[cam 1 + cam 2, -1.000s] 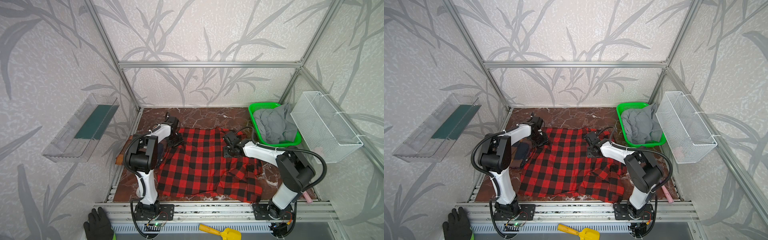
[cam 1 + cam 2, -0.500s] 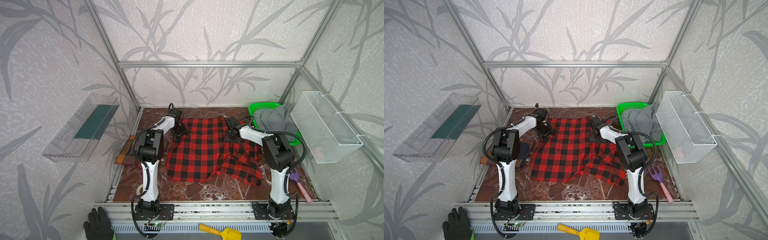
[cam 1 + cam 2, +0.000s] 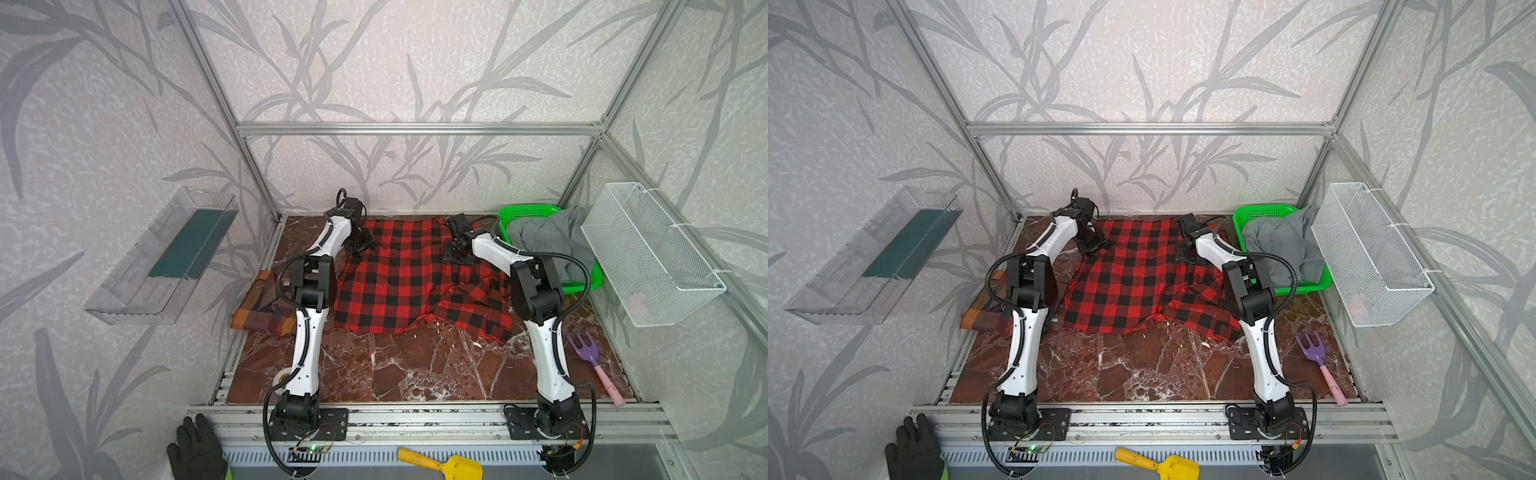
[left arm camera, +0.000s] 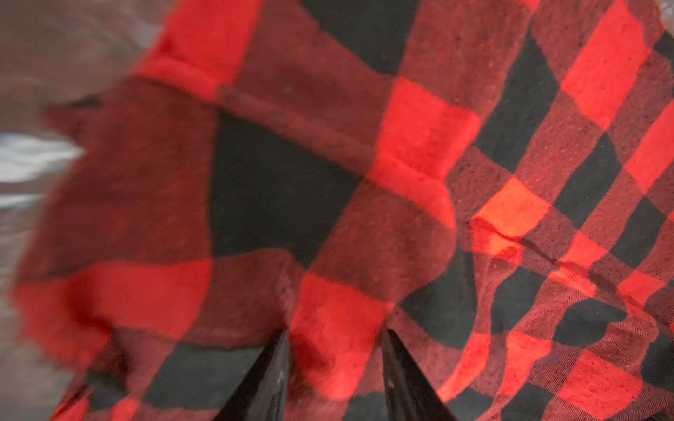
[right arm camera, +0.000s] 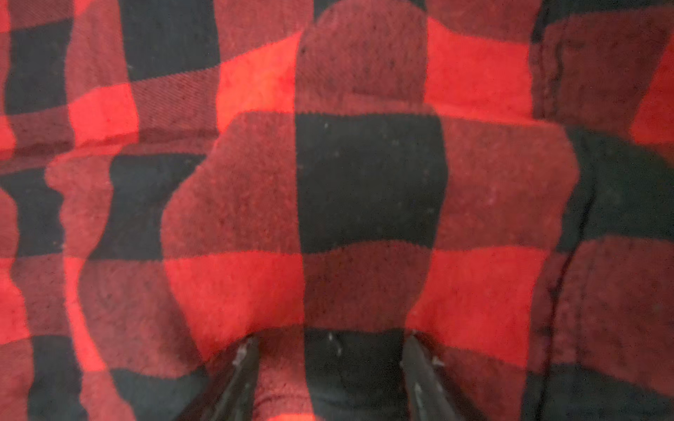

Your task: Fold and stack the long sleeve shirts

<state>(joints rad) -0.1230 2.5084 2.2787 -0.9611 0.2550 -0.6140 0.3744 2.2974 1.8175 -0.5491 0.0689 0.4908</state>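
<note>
Red shirt (image 3: 399, 282) lies spread at the back of the worktop (image 3: 415, 374), plaid shirt (image 3: 259, 307) folded at the left edge. A sleeve (image 3: 478, 307) bunched near right could spoil the fold; cloth snagged on a lift would drag it askew. Left arm (image 3: 328, 241) and right arm (image 3: 494, 253) reach far forward, wrists bent down at the far corners: right fingers (image 5: 244, 364) apart over flat cloth, left fingers (image 4: 273, 371) apart astride a ridge, grip unclear.

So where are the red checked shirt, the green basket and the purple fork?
red checked shirt (image 3: 399, 282): in a top view, middle of the spread cloth.
green basket (image 3: 530, 210): in a top view, its back rim.
purple fork (image 3: 587, 356): in a top view, its purple head.
</note>
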